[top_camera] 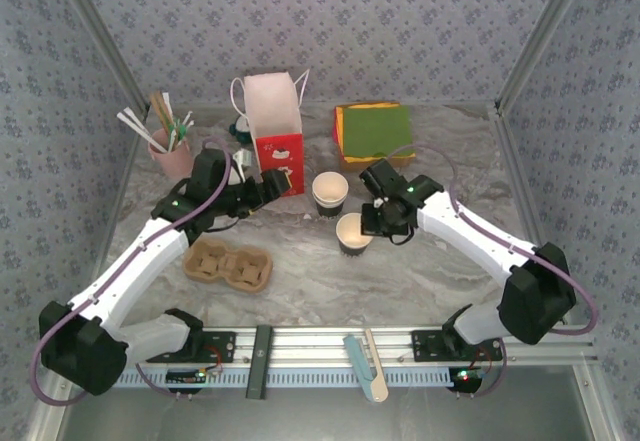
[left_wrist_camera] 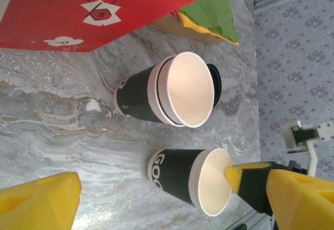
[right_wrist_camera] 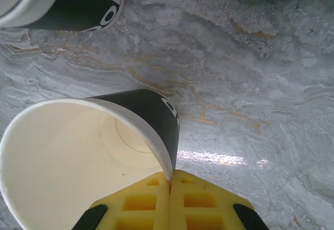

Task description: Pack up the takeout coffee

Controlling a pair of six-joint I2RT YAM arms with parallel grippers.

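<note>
Right wrist view: right gripper point(right_wrist_camera: 170, 182) clamps the rim wall of the nearer paper cup point(right_wrist_camera: 78, 152), which stands upright near the other cup point(top_camera: 330, 193). Left gripper point(top_camera: 268, 183) hangs open beside the red bag point(top_camera: 280, 156). Best lifted straight up and level toward the cardboard carrier point(top_camera: 228, 264), lest the thin rim slip.

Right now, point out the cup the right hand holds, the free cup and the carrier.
held cup point(right_wrist_camera: 65, 152): right wrist view, white inner wall.
free cup point(top_camera: 330, 191): top external view, white inside.
cup carrier point(top_camera: 228, 265): top external view, middle ridge.
</note>
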